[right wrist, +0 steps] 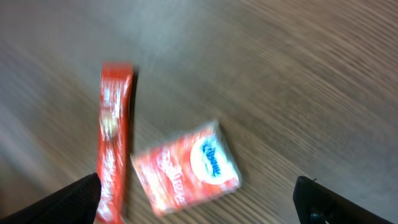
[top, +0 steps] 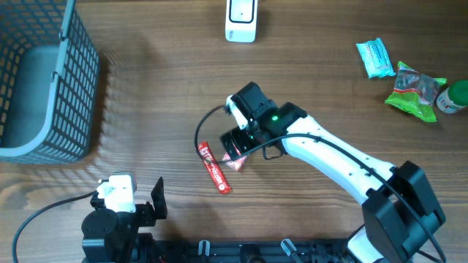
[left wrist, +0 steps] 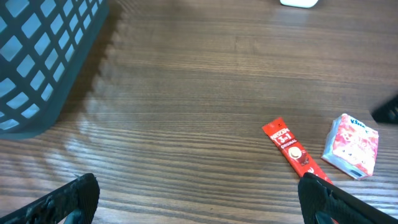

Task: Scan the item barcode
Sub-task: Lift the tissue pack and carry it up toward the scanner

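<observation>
Wood lies bare across the middle of the table [top: 161, 80], from the basket [top: 82, 80] at my far left corner to the scanner [top: 240, 20], which sits at the far edge and is cut by the frame. My right gripper [right wrist: 199, 202] hangs over the tissue pack [right wrist: 186, 168], fingers spread wide and gripping nothing. The pack lies flat on the table between them, just beside a red stick sachet [top: 214, 168]. My left gripper [left wrist: 199, 199] is likewise spread wide and empty, high by the near edge, well apart from both. Count: one basket, one scanner, one tissue pack, one sachet. Three more things are grouped at the far right: a pale blue packet [top: 374, 58], a green snack bag [top: 413, 91] and a green-topped container [top: 455, 96].
</observation>
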